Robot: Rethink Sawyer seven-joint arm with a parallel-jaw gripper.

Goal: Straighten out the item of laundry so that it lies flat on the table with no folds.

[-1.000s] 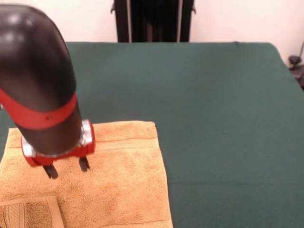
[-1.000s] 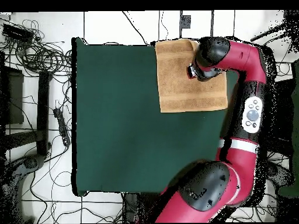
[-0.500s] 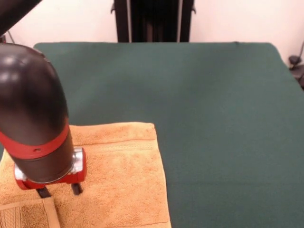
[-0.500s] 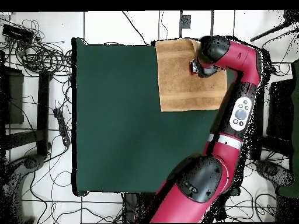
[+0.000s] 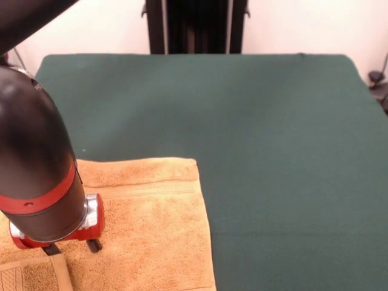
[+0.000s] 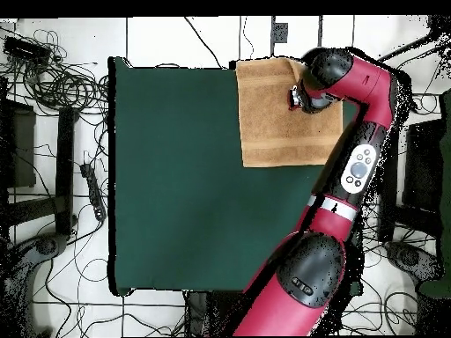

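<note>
The orange-tan towel (image 5: 151, 230) lies on the green table (image 5: 273, 151) at the lower left of the front view. A woven band runs across it, and a turned-over corner (image 5: 30, 276) shows at the bottom left. My gripper (image 5: 73, 247) points down over the towel beside that folded corner, its two fingers apart with nothing between them. The tips touch the cloth. In the overhead view the towel (image 6: 273, 114) lies at the table's (image 6: 176, 176) top right edge, and the gripper (image 6: 295, 95) is over its right part. The arm hides the towel's right edge.
A black stand (image 5: 197, 27) rises behind the table's far edge. The red arm (image 6: 352, 167) runs along the table's right side in the overhead view. Cables (image 6: 53, 79) lie on the floor to the left of the table.
The gripper has moved down and left in the front view, toward the folded corner, with the fingers still apart. The arm's elbow has swung. The towel has moved slightly.
</note>
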